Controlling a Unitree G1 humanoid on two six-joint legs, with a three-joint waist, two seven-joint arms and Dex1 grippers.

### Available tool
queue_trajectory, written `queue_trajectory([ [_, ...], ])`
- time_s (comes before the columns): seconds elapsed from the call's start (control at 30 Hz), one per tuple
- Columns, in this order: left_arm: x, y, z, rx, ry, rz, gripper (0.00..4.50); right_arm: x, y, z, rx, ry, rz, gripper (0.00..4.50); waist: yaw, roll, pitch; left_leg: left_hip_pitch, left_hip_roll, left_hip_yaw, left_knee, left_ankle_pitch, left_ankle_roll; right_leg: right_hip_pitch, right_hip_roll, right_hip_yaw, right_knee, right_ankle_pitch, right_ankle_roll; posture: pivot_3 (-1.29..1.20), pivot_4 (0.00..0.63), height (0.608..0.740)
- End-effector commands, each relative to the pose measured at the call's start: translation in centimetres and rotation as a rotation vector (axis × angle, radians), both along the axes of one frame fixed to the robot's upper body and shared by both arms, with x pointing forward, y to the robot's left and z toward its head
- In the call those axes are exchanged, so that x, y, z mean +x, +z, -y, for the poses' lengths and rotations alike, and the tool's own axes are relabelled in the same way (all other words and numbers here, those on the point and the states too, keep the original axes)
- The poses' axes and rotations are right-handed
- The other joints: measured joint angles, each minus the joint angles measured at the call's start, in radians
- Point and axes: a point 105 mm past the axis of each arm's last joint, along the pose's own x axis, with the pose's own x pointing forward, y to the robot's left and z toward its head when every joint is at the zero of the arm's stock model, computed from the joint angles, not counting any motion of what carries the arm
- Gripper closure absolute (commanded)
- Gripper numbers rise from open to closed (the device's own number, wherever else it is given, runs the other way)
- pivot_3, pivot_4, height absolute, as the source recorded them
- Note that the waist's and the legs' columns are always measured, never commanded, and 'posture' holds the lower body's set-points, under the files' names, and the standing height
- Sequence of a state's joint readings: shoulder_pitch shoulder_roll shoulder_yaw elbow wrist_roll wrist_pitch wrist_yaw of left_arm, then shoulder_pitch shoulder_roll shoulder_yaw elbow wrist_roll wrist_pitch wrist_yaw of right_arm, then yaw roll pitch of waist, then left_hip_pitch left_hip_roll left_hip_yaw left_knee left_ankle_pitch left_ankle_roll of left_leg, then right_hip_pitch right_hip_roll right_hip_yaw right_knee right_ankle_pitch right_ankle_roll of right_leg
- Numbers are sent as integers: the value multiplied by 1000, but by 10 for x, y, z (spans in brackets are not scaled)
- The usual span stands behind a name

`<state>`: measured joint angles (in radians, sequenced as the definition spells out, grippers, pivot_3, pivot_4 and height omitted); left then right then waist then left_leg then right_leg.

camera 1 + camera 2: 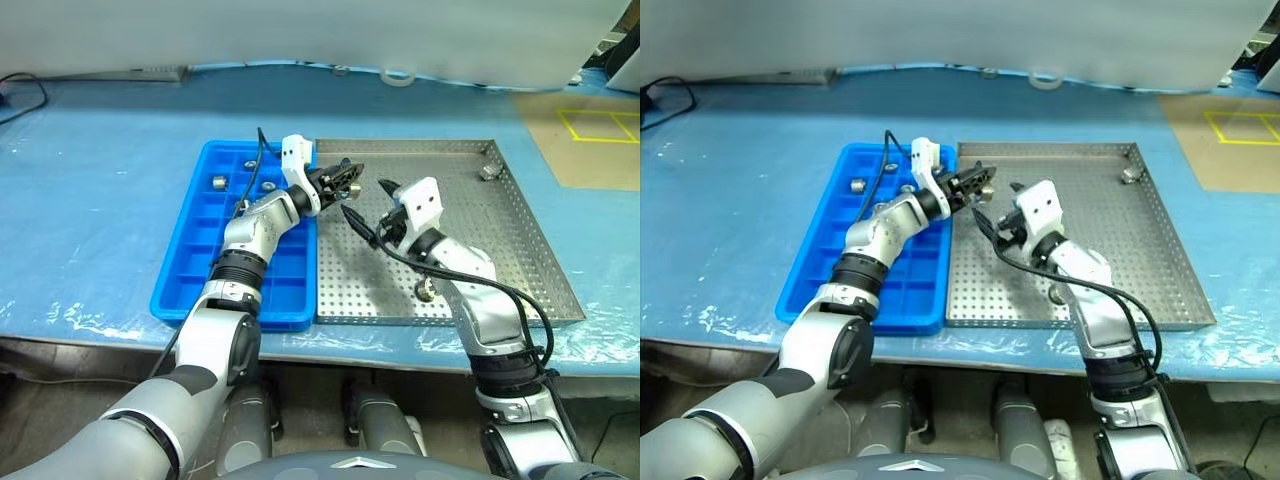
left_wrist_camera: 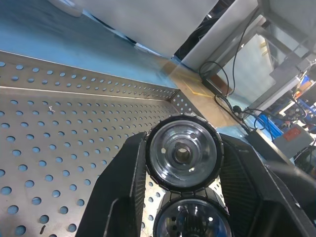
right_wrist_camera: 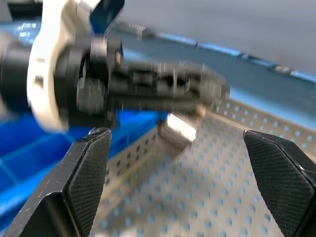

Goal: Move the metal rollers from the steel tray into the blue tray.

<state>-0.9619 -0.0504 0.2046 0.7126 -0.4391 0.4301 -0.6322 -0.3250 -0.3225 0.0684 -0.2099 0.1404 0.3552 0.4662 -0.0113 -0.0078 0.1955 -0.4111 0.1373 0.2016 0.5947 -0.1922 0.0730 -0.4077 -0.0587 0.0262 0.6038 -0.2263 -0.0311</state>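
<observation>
A metal roller (image 1: pixel 425 291) lies near the front rim of the steel tray (image 1: pixel 520 260), beside the right gripper (image 1: pixel 385 207), whose jaws stand wide apart. Further back, the left gripper (image 1: pixel 352 178) is clamped on another roller (image 2: pixel 183 154) above the tray's left edge; more rollers (image 1: pixel 219 182) sit in the blue tray (image 1: pixel 190 270).

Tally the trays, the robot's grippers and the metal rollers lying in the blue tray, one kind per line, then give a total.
Trays: 2 (blue tray, steel tray)
Grippers: 2 (left gripper, right gripper)
Metal rollers in the blue tray: 4
Total: 8
</observation>
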Motion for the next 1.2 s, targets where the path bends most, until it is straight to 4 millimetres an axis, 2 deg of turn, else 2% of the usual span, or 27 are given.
queue_trajectory([
  [0.03,-9,44,6,-85,-72,118,2744,-5,10,19,-26,-13,44,0,-1,0,0,0,0,0,0,0,0,0,0,0,0,0,0,-296,150,740],
  [0.17,-17,52,11,-102,-126,135,2744,1,24,22,-2,-46,90,0,-5,0,1,1,0,0,1,0,0,0,0,0,1,0,0,-306,150,740],
  [0.37,-15,45,15,-84,-115,111,2744,7,42,8,68,-50,146,0,-9,1,2,1,1,0,0,1,-2,0,1,0,1,0,0,-312,150,740],
  [0.6,-16,42,16,-83,-116,99,2744,9,37,-1,62,-28,134,0,-5,1,2,0,0,0,1,1,0,0,0,0,1,0,0,-312,150,740],
  [0.97,-17,37,15,-78,-116,88,2744,14,42,-9,98,-29,145,0,-7,1,2,0,0,0,1,1,0,-1,0,0,1,0,0,-314,150,740],
  [1.07,-17,37,15,-78,-118,89,2744,14,40,-8,94,-32,147,659,-7,1,2,0,0,0,1,1,0,-1,0,0,1,0,0,-314,150,740],
  [1.2,-17,37,15,-78,-115,89,2744,14,39,-6,91,-33,144,1965,-7,1,2,0,0,0,1,1,0,0,0,0,1,0,0,-311,150,740],
])
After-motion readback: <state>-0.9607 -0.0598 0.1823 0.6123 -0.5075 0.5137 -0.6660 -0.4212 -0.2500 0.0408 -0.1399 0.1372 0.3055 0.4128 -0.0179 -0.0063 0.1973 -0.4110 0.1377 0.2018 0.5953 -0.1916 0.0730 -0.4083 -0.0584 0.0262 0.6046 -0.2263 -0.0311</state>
